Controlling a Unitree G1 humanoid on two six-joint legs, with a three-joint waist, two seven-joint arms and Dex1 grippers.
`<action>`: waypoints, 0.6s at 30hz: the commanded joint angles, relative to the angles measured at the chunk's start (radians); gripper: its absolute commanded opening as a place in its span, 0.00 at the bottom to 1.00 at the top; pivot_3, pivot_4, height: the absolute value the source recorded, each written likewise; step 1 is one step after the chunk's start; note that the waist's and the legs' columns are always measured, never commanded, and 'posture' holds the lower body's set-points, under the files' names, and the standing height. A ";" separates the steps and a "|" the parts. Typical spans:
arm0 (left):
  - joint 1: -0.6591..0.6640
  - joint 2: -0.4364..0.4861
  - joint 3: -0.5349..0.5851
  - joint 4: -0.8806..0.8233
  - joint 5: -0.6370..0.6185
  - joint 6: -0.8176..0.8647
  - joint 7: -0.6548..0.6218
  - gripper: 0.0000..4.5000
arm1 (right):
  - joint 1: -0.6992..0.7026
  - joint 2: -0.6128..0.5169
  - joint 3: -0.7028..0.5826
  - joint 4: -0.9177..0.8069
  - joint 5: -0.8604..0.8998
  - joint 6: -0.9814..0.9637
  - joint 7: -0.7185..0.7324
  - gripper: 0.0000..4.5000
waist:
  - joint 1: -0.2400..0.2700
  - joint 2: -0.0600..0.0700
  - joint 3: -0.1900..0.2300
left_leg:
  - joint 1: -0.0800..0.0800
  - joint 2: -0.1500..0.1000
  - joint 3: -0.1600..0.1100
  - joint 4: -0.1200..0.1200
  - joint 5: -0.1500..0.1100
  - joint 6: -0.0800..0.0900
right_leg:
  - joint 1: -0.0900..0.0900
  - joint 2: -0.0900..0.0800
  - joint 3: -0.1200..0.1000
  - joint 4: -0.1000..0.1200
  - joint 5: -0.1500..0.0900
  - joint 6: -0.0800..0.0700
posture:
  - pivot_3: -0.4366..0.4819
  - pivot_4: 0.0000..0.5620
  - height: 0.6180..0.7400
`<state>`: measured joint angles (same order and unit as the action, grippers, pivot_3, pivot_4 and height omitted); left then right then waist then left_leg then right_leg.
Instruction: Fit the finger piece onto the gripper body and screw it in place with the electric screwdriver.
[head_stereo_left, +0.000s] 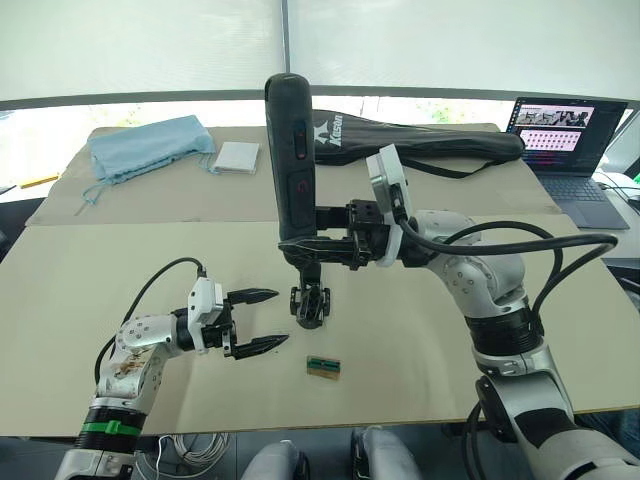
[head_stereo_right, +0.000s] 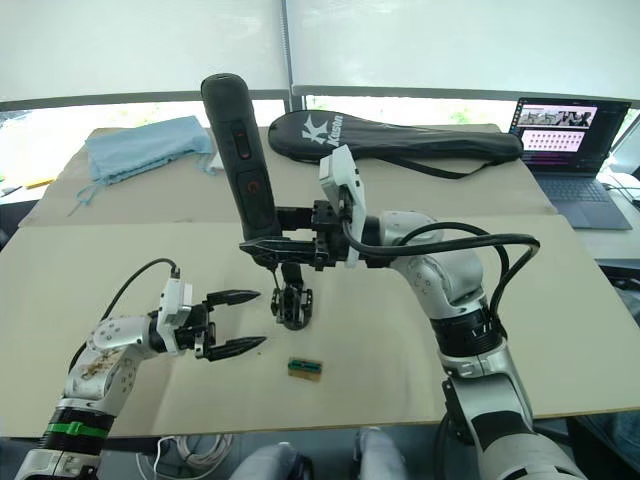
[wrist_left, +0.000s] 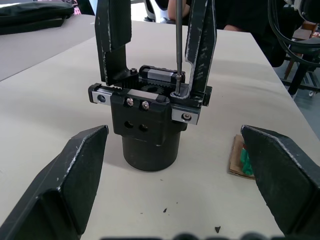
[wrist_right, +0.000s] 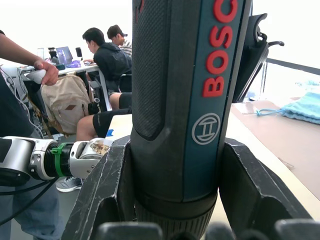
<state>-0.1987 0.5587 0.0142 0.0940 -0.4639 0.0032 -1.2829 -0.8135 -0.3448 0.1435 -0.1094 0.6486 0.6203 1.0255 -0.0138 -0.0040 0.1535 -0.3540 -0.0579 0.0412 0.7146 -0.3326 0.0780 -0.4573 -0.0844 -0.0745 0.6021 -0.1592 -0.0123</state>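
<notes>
The gripper body (wrist_left: 150, 135) stands on its round base on the table, just right of my left gripper (head_stereo_left: 282, 318), which is open and empty with a finger (wrist_left: 75, 175) on either side of it. Two black finger pieces stand upright on the body. The thin metal bit (wrist_left: 178, 45) comes straight down to the foot of one finger piece (wrist_left: 201, 50). My right gripper (head_stereo_left: 300, 245) is shut on the electric screwdriver (head_stereo_left: 293, 160), holding it upright above the gripper body (head_stereo_left: 310, 305). The right wrist view shows the screwdriver's barrel (wrist_right: 185, 100) clamped between the fingers (wrist_right: 105, 195).
A small green-and-tan box (head_stereo_left: 323, 366) lies just right of the gripper body, toward the front. At the back are a black racket bag (head_stereo_left: 420, 140), a blue cloth bag (head_stereo_left: 150, 145), a white square (head_stereo_left: 237, 157) and a laptop (head_stereo_left: 570, 140). Seated people (wrist_right: 107, 60) show beyond the table.
</notes>
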 joint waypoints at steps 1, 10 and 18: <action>0.000 -0.001 -0.001 -0.038 0.002 -0.010 0.005 1.00 | -0.019 -0.001 -0.019 -0.021 0.011 -0.008 0.012 0.43 | 0.000 0.000 0.000 | 0.000 0.000 0.000 0.000 0.000 0.000 | 0.000 0.000 0.000 0.000 0.000 0.000 | 0.48 0.27 1.00; 0.010 -0.002 -0.001 -0.049 0.001 -0.009 0.014 1.00 | -0.018 0.009 -0.015 -0.012 -0.007 -0.022 0.013 0.43 | 0.000 0.000 0.000 | 0.000 0.000 0.000 0.000 0.000 0.000 | 0.000 0.000 0.001 0.000 0.000 0.000 | 0.48 0.27 1.00; 0.011 -0.002 -0.005 -0.052 -0.001 -0.007 0.017 1.00 | -0.020 0.015 -0.017 -0.004 -0.026 -0.034 0.011 0.43 | 0.000 0.000 0.000 | 0.000 0.000 0.000 0.000 0.000 0.000 | 0.000 0.000 0.001 0.000 0.000 0.000 | 0.48 0.27 1.00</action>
<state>-0.1873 0.5583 0.0090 0.0771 -0.4640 0.0032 -1.2681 -0.8136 -0.3330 0.1454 -0.1004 0.6191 0.6108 1.0346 -0.0133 -0.0040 0.1535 -0.3540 -0.0579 0.0411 0.7146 -0.3326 0.0781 -0.4573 -0.0846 -0.0730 0.6022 -0.1592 -0.0123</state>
